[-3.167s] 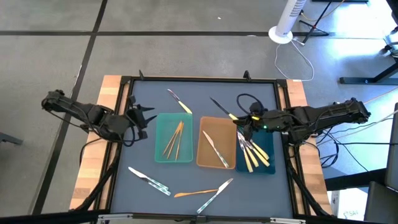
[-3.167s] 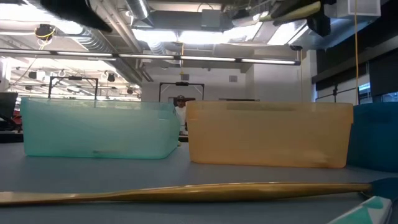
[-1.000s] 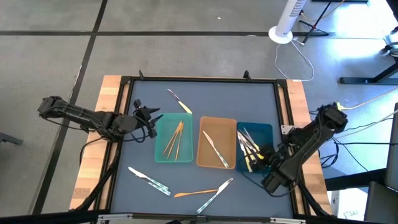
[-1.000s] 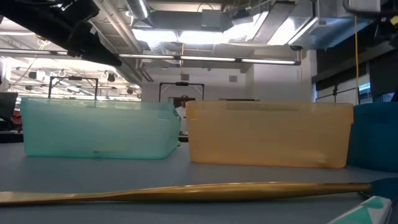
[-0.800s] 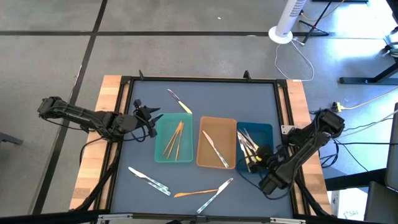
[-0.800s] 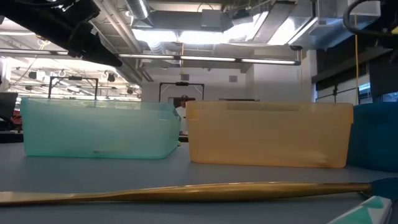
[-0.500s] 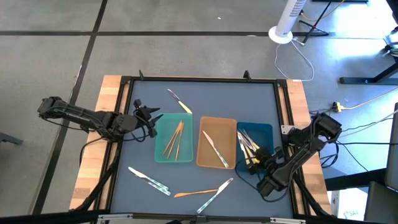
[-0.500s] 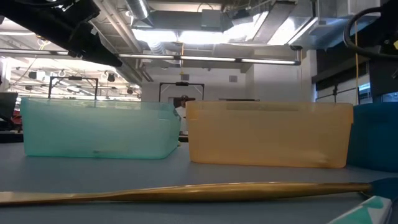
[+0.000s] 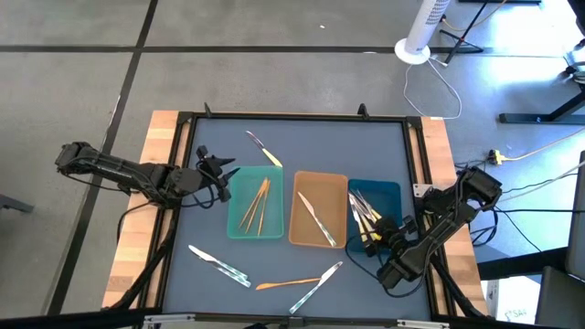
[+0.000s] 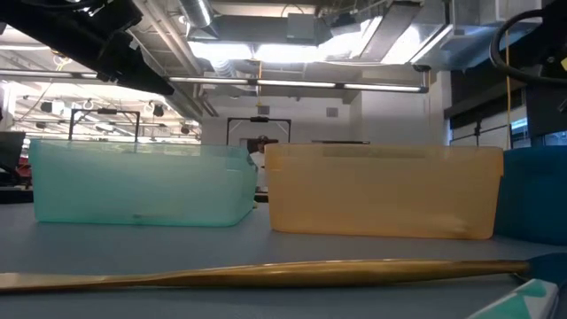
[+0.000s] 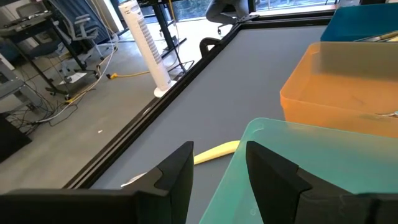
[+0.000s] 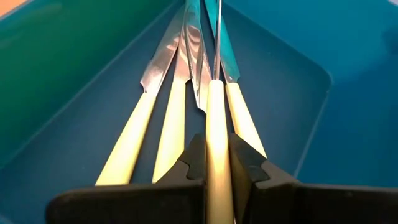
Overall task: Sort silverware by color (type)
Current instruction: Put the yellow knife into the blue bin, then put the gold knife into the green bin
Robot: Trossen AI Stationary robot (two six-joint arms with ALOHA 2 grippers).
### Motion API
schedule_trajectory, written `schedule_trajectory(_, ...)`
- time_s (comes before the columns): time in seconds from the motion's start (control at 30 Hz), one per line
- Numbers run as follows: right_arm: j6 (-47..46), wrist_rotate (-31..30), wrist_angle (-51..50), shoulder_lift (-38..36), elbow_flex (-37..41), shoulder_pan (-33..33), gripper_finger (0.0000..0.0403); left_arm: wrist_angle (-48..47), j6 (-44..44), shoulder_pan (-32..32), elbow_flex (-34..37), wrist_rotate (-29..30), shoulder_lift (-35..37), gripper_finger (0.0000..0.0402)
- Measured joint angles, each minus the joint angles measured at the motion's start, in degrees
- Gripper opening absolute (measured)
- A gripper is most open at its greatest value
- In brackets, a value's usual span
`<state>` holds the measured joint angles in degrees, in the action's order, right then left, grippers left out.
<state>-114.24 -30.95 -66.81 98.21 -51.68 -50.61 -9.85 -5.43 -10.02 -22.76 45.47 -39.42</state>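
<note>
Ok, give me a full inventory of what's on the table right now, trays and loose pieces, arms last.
Teal plastic tray: one, left of three, holds slim gold utensils.
Tan plastic tray: one, middle, holds one silver knife.
Dark-blue plastic tray: one, right, holds yellow-handled silver-tipped utensils.
Loose yellow-handled knife: one, behind teal tray.
Loose silver pieces: three, front of mat.
Loose gold utensil: one, front.
White fan base: one, floor.
Left pincer: open, beside teal tray.
Right pincer: shut on a yellow handle, over blue tray.

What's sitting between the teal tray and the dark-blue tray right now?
The tan tray sits between the teal tray and dark-blue tray, holding one all-silver utensil; the high view shows it.
</note>
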Motion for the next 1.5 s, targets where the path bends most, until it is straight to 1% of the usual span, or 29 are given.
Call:
schedule_trajectory(0.13, 0.01, 0.31, 0.04, 0.0, 0.0, 0.0, 0.0026, 0.02, 0.0, 0.0, 0.0, 0.0, 0.0, 0.0141)
schedule_trajectory(0.37, 0.14, 0.56, 0.72, 0.02, 0.07, 0.0, 0.0079, 0.0, 0.0, 0.0, -0.02, 0.0, 0.0, 0.0141)
schedule_trajectory(0.57, 0.4, 0.54, 0.83, 0.04, 0.07, 0.0, 0.0101, 0.0, 0.0, 0.0, -0.01, 0.01, 0.0, 0.0141)
schedule_trajectory(0.77, 0.5, 0.54, 0.83, 0.04, 0.09, 0.0, 0.0108, 0.0, 0.01, 0.0, -0.01, 0.02, 0.02, 0.0141)
schedule_trajectory(1.07, 0.61, 0.55, 0.83, -0.07, 0.09, 0.0, 0.0107, 0.0, 0.02, 0.0, -0.01, 0.02, 0.01, 0.0141)
schedule_trajectory(1.27, 1.14, 1.68, 0.29, -2.54, 0.27, 0.02, 0.0106, 0.0, 0.02, 0.0, 0.0, 0.02, 0.01, 0.0141)
schedule_trajectory(1.4, 1.09, 4.15, -2.83, -4.72, -0.99, 0.02, 0.0106, 0.0, 0.02, -0.01, -0.01, 0.02, 0.01, 0.0141)
schedule_trajectory(1.5, 1.13, 4.07, -6.85, -6.12, -3.41, 0.02, 0.0106, 0.0, 0.02, 0.0, 0.0, 0.02, 0.0, 0.0141)
